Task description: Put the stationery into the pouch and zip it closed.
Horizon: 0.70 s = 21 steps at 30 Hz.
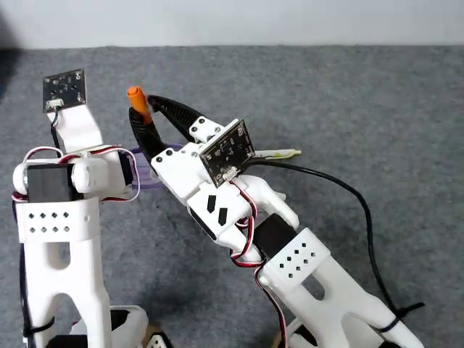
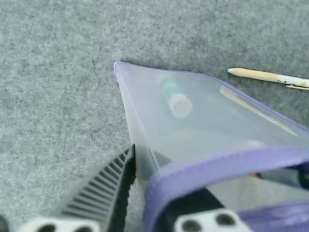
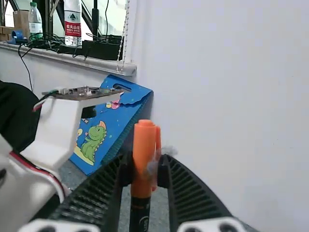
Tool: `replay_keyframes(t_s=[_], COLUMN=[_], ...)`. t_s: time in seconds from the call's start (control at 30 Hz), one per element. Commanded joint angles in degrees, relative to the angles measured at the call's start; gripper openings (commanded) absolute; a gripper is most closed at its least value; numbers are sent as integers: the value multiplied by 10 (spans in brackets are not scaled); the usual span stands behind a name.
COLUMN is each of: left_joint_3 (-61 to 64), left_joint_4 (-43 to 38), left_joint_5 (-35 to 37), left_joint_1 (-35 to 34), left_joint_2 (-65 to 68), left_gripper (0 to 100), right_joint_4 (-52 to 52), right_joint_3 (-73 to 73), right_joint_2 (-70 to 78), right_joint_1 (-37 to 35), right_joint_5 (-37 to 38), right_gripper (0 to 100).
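Right claw (image 3: 145,163): orange marker (image 3: 144,140); left claw (image 2: 145,162): pouch (image 2: 193,130)

The pouch (image 2: 193,125) is translucent with a purple zip band along its mouth. It is tilted up and open, and the left gripper (image 2: 145,169) pinches its mouth edge. Inside the pouch lies a stick (image 2: 175,99) with a white cap and a green band. A cream pen (image 2: 268,76) lies flat just beyond the pouch's far edge. Near the pouch, a black marker (image 3: 144,145) with an orange cap points cap-up, clamped in the right gripper (image 3: 144,166).
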Motion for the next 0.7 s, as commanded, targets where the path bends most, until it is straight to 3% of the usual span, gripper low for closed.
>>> replay_keyframes(t_s=[0.0,0.23,0.4,0.67], left_joint_3=[-41,-42,-42,-42], left_joint_4=[3,3,3,3], left_joint_5=[4,4,5,6], left_joint_1=[2,2,2,2], left_joint_2=[-8,-9,-10,-10], left_gripper=[14,14,14,14], right_joint_4=[90,239,276,456], right_joint_3=[-24,-30,-31,-119], right_joint_2=[-40,-107,-144,-131], right_joint_1=[-18,-22,-13,135], right_joint_5=[8,6,-25,-163], right_gripper=[24,236,175,137])
